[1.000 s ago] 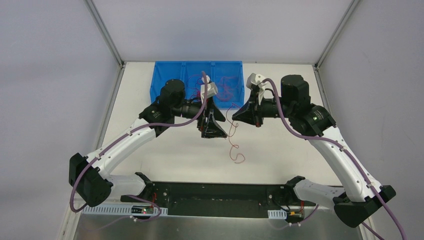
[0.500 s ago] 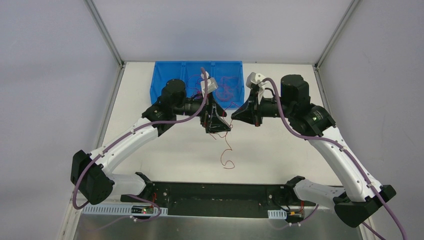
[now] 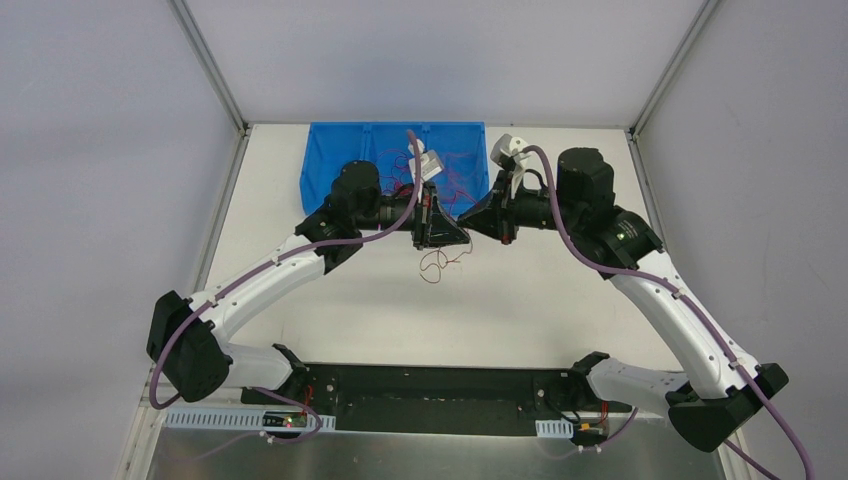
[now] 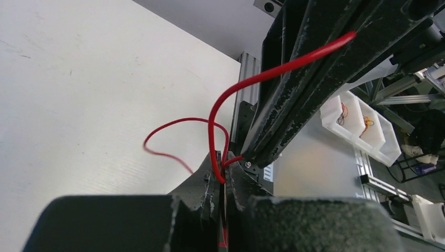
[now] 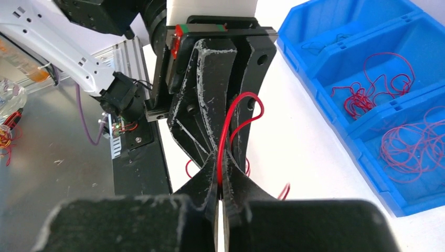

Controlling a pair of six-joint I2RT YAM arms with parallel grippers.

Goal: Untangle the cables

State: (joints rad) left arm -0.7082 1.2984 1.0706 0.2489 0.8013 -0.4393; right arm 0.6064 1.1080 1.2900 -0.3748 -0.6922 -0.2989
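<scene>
We are observing the left tool [image 4: 222, 168] and the right tool [image 5: 220, 173] meeting tip to tip at the centre of the overhead frame, above the flat white surface [image 3: 540, 300]. Each is clamping the same thin red curly cable [image 4: 210, 131], fingers pressed together on it. A slack loop of it is showing just below the tips. Further loose red cables [image 5: 362, 97] are lying in compartments of the blue plastic bin [image 3: 325, 160], upper centre, beyond the tools.

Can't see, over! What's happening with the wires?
Left fingers shut on red wire. Right fingers shut on it too. Spare wires in blue bin. Nothing blocking.
</scene>
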